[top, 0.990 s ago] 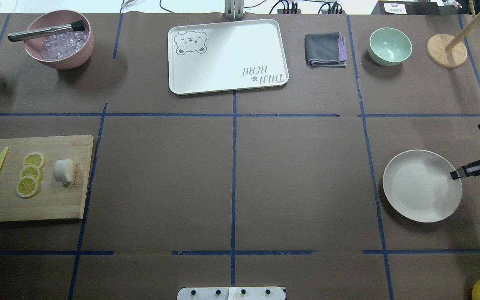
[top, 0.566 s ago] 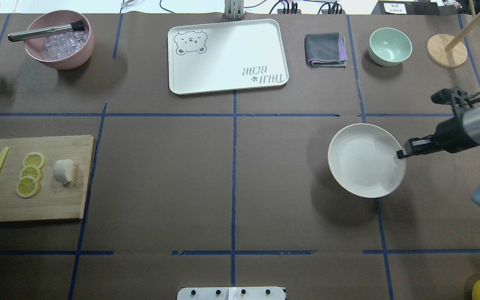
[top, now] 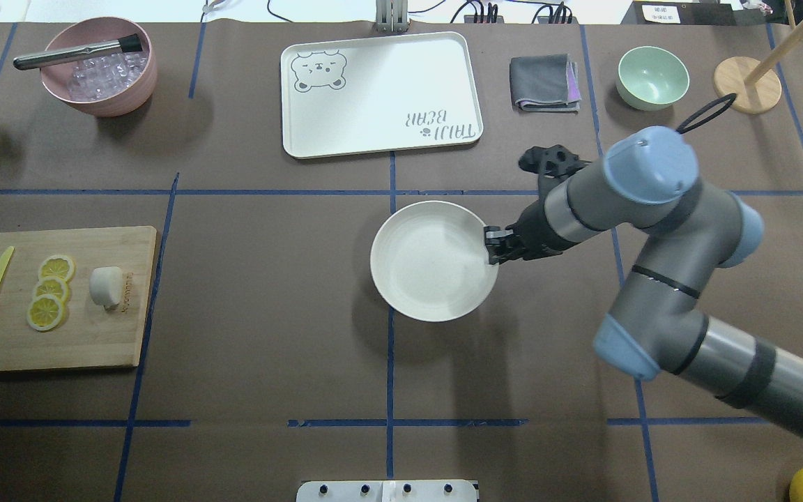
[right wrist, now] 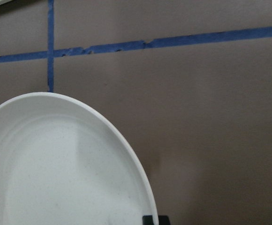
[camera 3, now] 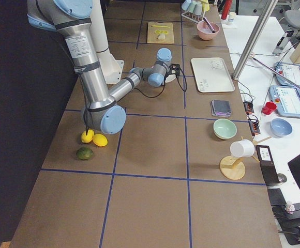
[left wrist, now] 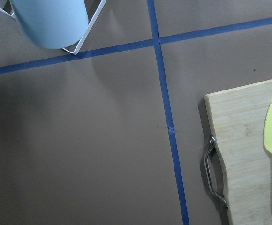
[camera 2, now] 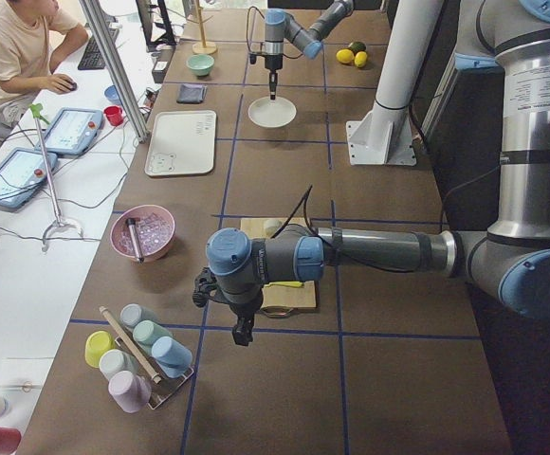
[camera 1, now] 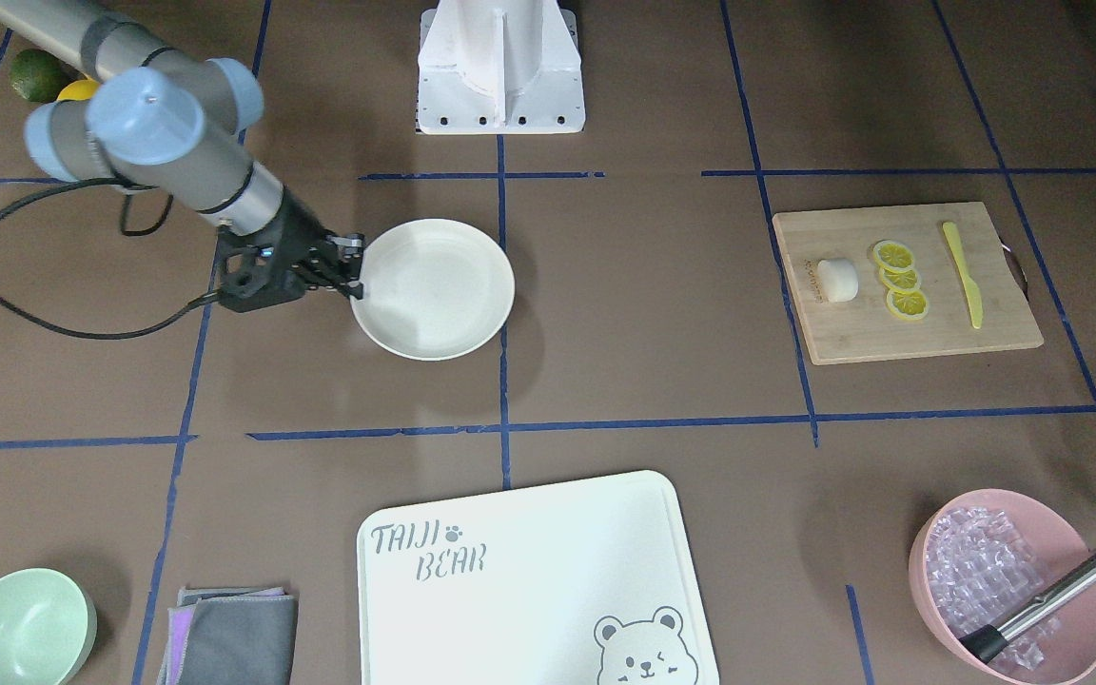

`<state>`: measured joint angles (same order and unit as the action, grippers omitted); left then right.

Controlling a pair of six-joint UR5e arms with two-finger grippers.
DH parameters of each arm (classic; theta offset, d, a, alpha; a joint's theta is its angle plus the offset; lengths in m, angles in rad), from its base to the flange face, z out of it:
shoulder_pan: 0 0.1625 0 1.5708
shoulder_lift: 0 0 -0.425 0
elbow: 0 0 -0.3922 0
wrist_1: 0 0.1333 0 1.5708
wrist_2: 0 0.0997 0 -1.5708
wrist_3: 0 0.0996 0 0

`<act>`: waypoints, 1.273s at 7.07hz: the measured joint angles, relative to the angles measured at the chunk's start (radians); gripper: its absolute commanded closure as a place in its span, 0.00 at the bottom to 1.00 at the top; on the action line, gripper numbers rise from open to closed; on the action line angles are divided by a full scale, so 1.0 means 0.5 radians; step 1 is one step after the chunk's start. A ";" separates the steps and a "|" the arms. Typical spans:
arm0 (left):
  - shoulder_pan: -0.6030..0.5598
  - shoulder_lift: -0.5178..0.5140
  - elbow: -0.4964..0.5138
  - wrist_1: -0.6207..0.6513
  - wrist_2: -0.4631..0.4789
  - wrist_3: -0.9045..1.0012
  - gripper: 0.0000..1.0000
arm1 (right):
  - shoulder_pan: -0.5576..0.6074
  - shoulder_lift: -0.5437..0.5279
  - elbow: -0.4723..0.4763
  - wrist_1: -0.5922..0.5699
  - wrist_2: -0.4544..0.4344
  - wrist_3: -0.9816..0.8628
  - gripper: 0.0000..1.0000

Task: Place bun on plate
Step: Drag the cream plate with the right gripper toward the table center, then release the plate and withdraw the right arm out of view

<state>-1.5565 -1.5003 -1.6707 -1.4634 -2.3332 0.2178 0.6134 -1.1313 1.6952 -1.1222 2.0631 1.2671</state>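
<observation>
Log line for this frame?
right claw: shut on plate rim, mid-table | bun: on board | left claw: empty, open/shut state unclear

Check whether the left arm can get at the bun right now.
Probably yes: the bun lies uncovered on the cutting board, and the left gripper hangs just beyond the board's end.

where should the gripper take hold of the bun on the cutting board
Probably from straight above: the bun lies low and flat on the cutting board, so a sideways approach would likely scrape the wood. Pinch the two ends nearest to and farthest from the robot, where the board is bare; the lemon slices lie close beside one long side.
</observation>
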 measured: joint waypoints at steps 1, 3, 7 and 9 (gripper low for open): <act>0.000 0.001 0.000 0.000 0.000 0.000 0.00 | -0.111 0.131 -0.080 -0.081 -0.130 0.082 0.93; -0.001 0.004 0.000 0.002 0.000 0.000 0.00 | -0.231 0.225 -0.161 -0.120 -0.276 0.154 0.01; 0.002 0.000 0.000 0.000 0.001 0.000 0.00 | -0.023 0.212 0.080 -0.541 -0.161 0.029 0.00; 0.003 -0.021 -0.006 -0.003 0.006 -0.001 0.00 | 0.325 0.143 0.234 -0.948 0.006 -0.526 0.00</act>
<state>-1.5550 -1.5106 -1.6739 -1.4647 -2.3300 0.2175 0.7759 -1.0598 1.8123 -1.5962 2.0659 1.0039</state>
